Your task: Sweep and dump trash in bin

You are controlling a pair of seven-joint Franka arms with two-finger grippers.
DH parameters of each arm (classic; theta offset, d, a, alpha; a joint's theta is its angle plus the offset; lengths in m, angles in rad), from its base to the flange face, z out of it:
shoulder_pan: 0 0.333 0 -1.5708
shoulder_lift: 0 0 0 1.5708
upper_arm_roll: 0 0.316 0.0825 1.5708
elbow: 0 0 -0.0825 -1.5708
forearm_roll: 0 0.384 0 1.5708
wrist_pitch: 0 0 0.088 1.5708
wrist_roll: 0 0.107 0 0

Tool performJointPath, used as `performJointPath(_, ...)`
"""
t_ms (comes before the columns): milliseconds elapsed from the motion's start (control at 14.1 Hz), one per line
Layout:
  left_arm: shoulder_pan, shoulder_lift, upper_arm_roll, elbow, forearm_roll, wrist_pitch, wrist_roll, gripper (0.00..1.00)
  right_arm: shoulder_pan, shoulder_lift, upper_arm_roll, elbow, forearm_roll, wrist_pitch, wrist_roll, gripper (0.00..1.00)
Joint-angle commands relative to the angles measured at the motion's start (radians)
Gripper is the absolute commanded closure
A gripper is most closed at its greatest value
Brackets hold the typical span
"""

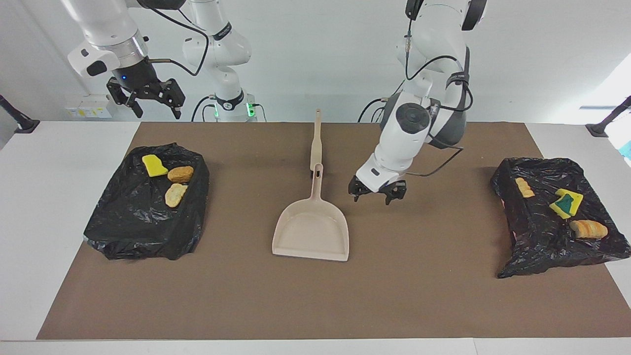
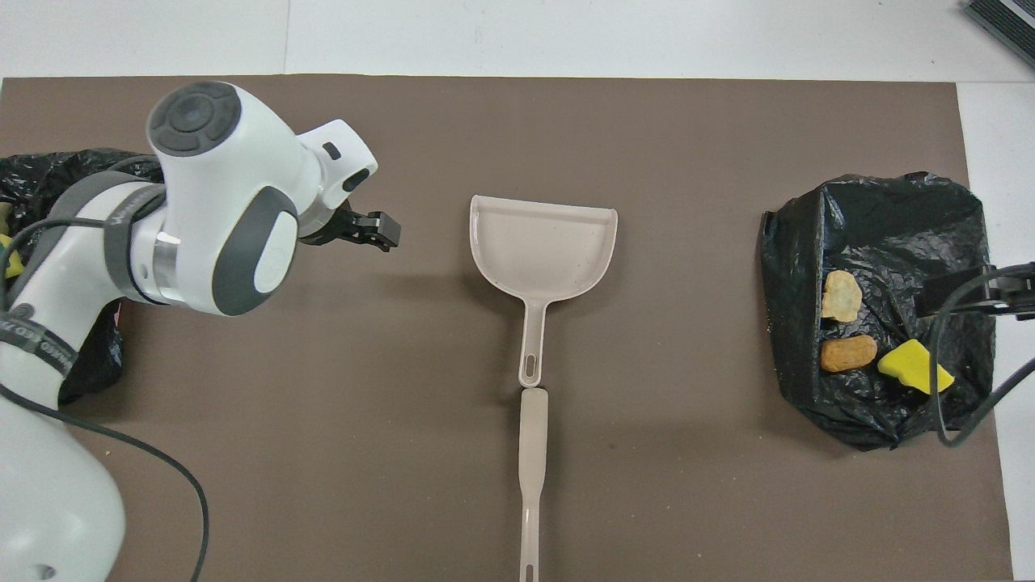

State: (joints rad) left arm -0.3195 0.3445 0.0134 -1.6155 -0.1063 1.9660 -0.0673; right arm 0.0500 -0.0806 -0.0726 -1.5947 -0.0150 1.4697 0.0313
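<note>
Hanging over bare brown mat beside the dustpan, the left gripper has its fingers spread and grips nothing. The right gripper waits above its own end of the table — jaws apart, empty too. The trash lies in two black-lined bins — one at each end of the mat.

left pincer open, over mat | dustpan flat
</note>
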Motion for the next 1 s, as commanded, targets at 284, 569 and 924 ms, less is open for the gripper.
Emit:
performJointPath(284, 0.132, -0.148, 0.01, 0.0, 0.1, -0.113, 0.105, 0.0, -0.018, -0.024, 0.008, -0.021, 0.006, -0.017, -0.033, 0.0)
performJointPath(569, 0.221, -0.225, 0.011, -0.003, 0.1, -0.211, 0.124, 0.0, -0.016, -0.022, 0.008, -0.021, 0.006, -0.012, -0.033, 0.0)
performJointPath(924, 0.238, -0.337, 0.013, -0.007, 0.108, -0.346, 0.121, 0.0, -0.016, -0.024, 0.008, -0.022, 0.012, -0.014, -0.033, 0.0)
